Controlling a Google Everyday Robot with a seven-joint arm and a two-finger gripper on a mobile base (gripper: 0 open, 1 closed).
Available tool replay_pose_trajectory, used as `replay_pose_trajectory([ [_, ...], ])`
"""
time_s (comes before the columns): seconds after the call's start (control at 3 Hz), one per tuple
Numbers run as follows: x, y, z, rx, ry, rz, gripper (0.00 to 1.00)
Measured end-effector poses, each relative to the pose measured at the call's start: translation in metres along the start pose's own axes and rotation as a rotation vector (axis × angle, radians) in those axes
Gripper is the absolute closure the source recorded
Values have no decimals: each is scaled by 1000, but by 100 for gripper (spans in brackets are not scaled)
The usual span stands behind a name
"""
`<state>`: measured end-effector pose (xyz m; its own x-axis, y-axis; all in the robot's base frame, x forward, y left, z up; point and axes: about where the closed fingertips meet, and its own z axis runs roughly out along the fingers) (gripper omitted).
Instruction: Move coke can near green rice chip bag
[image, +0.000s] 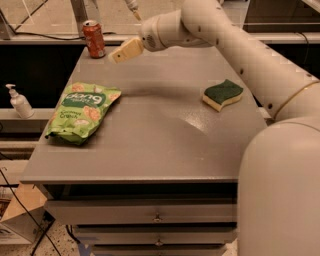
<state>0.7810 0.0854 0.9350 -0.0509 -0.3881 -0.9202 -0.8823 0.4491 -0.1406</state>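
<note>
At the table's (150, 150) 11 o'clock corner one coke can (93, 39) stands upright, well apart from the one green bag (82, 114) lying flat at 9 o'clock. One gripper (121, 52) hangs over the 12 o'clock edge, near the can at its 3 o'clock and not touching it; open or closed, cannot tell. One sponge (223, 94) at 3 o'clock, one pump bottle (20, 102) off the table at 9; arm (240, 45) cut off by the frame at 4 o'clock.
</note>
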Motion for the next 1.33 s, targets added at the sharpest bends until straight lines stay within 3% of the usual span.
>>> replay_pose_trajectory([
  [0.33, -4, -14, 36, 38, 25, 24, 0],
  [1.0, -19, -9, 97, -8, -39, 64, 0],
  [1.33, -29, -9, 119, -29, -101, 61, 0],
])
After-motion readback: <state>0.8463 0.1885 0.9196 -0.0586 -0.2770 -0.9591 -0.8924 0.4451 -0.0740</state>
